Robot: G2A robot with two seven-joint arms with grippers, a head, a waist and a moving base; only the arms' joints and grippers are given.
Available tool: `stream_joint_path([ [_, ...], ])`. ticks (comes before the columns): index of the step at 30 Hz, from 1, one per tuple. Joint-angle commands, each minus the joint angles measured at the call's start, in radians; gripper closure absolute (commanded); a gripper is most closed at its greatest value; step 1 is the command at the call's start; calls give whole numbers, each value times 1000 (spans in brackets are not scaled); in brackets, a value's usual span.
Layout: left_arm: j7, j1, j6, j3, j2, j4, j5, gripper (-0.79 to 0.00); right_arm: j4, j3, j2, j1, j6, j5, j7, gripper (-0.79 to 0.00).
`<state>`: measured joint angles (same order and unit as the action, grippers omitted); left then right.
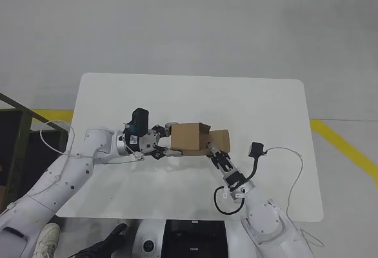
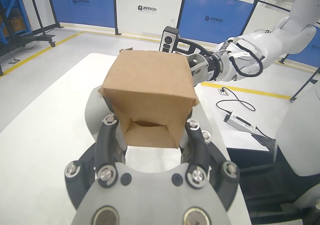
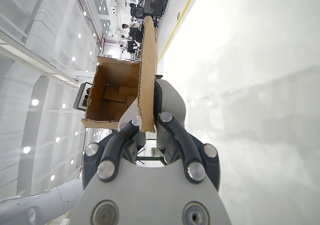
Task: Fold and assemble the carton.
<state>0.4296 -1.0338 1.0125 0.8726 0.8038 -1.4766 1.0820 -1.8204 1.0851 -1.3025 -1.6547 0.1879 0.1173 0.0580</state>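
Gripping carton [image 1: 188, 137] end with left pincer [image 2: 153, 131], right pincer [image 3: 148, 121] clenched on flap [image 3: 147, 73] edge

A white table [image 1: 111, 97] stands beside yellow floor tape [image 1: 353, 154].

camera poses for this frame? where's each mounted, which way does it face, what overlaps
Top: on the robot above its arms, facing down at the table; both arms meet at the carton.
Left wrist: on the left arm, facing along the left gripper at the carton's folded end; the right arm shows beyond.
Right wrist: on the right arm, facing along the right gripper into the carton's open end.
Shared: all three see the carton; the wrist views face it from opposite ends.
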Motion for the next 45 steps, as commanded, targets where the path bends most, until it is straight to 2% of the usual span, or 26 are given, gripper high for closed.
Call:
stream_joint_path([
  [1,6,0,0,-2,-2,1,0,-336,0,2,-1,1,-1,0,-7,-785],
  [9,29,-2,0,1,-13,5,8,-311,-4,30,0,-4,4,-9,-29,-785],
  [16,53,-10,0,26,-24,23,25,-326,-49,134,12,-50,24,-23,-63,-785],
  [17,55,-11,0,31,-25,26,28,-323,-65,146,14,-62,27,-18,-61,-422],
  [18,57,-12,0,36,-26,29,31,-323,-82,157,16,-75,29,-13,-57,-283],
  [19,59,-14,0,41,-27,32,34,-320,-98,167,18,-87,32,-5,-52,-77],
  [20,62,-15,0,47,-27,34,35,-320,-116,174,20,-101,36,3,-46,0],
  [25,71,-24,-1,68,-25,37,49,-314,-189,189,28,-161,66,58,-1,0],
  [31,73,-36,0,79,-19,27,63,-314,-230,163,37,-181,123,57,141,0],
  [39,68,-52,0,79,-14,7,76,-323,-207,101,38,-118,80,85,235,0],
  [45,73,-64,0,69,-14,-12,75,-326,-189,73,34,-77,16,124,206,0],
])
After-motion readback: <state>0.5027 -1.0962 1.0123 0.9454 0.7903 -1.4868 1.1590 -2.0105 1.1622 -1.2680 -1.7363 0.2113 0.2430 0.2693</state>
